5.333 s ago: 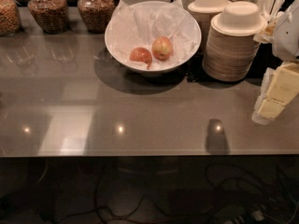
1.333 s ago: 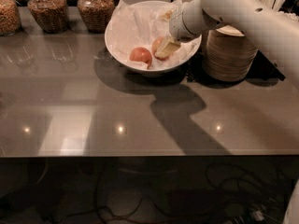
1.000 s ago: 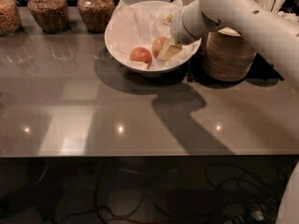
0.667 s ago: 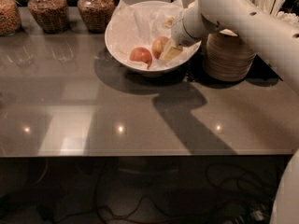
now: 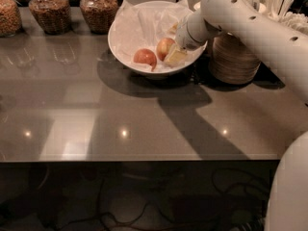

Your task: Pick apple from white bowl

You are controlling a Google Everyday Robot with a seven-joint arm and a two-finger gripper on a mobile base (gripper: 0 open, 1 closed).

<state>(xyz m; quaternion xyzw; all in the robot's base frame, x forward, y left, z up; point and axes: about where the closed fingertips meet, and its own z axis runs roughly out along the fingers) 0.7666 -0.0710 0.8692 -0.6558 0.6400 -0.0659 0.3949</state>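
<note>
The white bowl, wide and lined with crumpled white paper, stands at the back middle of the grey table. Two apples lie in it. The paler yellowish apple with a pink blush is to the right. The darker orange-red apple is to its left. My gripper reaches down into the bowl from the right and sits right against the paler apple's right side, hiding part of it. The white arm crosses over the stacked bowls.
A stack of beige disposable bowls stands just right of the white bowl, under the arm. Three glass jars of brown grains line the back left. White utensils bristle at the back right. The table's front edge runs across the middle.
The arm swung in from the right edge and reached into the bowl. In the last second the gripper shifted slightly right, uncovering more of the paler apple. Both apples stay where they were.
</note>
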